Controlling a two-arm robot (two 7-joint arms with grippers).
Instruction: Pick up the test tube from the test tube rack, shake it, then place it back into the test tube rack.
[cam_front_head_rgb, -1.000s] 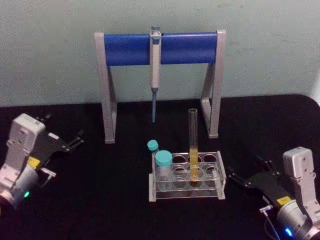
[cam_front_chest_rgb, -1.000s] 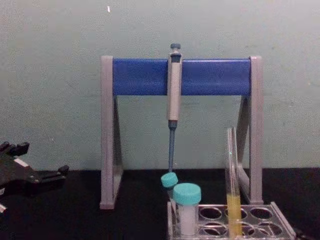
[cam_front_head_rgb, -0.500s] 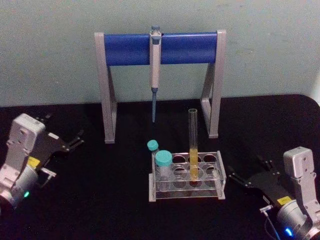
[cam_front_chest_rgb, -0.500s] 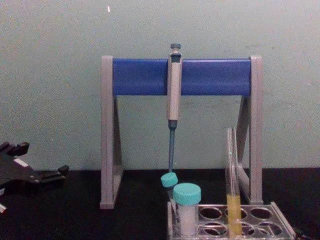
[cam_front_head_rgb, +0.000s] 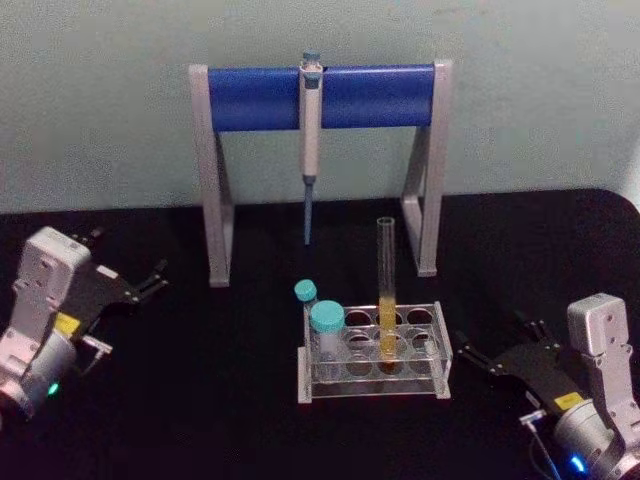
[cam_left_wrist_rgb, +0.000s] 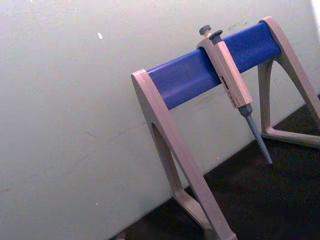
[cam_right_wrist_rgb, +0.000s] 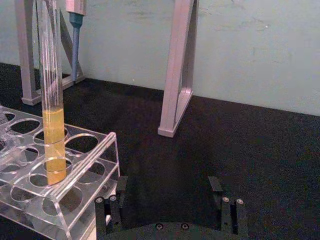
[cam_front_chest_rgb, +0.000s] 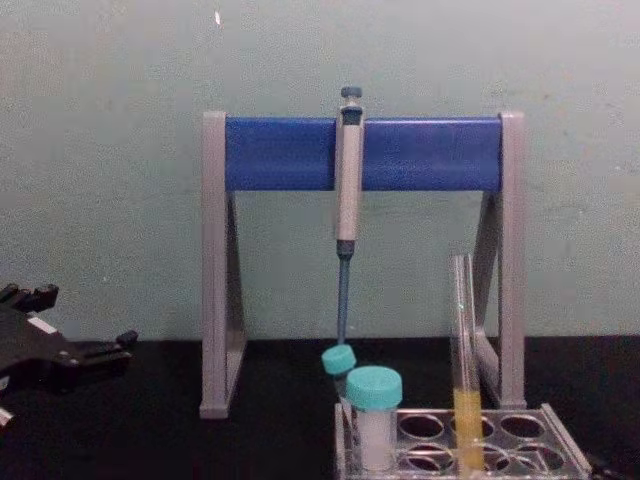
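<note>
Test tube upright in its rack; both grippers empty, off to the sides of the table.

Nearest, the right gripper (cam_front_head_rgb: 500, 362) sits low by the table's (cam_front_head_rgb: 220, 400) right front corner, just beside the rack's right end, fingers (cam_right_wrist_rgb: 116, 200) spread wide and holding nothing; the wrist view cuts off their bases. The left gripper (cam_front_head_rgb: 140, 285) rests near the left edge, well apart from the rack, its fingers seemingly parted, though they are hard to make out against the dark top. The rack (cam_front_head_rgb: 372, 352) stands at mid-table; the test tube (cam_front_head_rgb: 386, 295) is in a middle hole, yellow liquid in its lower part. Two teal-capped tubes (cam_front_head_rgb: 326, 330) fill the rack's left end, the rear one partly hidden. Behind, near the back edge, a grey-and-blue stand (cam_front_head_rgb: 320, 150) carries a hanging pipette (cam_front_head_rgb: 310, 130).
</note>
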